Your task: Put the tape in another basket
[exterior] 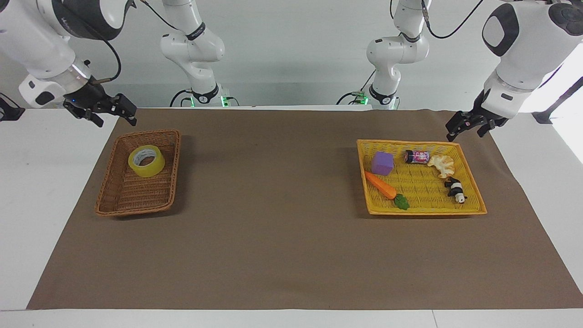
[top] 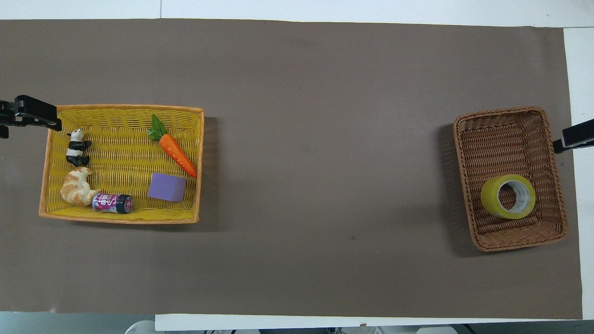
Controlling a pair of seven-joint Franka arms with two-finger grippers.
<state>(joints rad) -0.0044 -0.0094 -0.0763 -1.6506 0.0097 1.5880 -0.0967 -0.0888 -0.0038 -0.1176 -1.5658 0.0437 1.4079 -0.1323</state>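
The yellow tape roll [exterior: 146, 160] lies in the brown wicker basket [exterior: 136, 210], at the end of the basket nearer to the robots. It also shows in the overhead view [top: 507, 196], in the basket [top: 501, 111]. My right gripper [exterior: 115, 116] is open and empty, raised in the air over the table edge by the basket's outer side. Only its tip [top: 573, 137] shows in the overhead view. My left gripper [exterior: 460, 127] hangs over the mat beside the yellow-orange basket's corner and holds nothing.
The yellow-orange basket [exterior: 423, 210] at the left arm's end holds a purple cube [exterior: 381, 163], a carrot [exterior: 381, 187], a small can [exterior: 417, 156], a croissant [exterior: 442, 165] and a panda figure [exterior: 455, 189]. A brown mat [exterior: 273, 205] covers the table.
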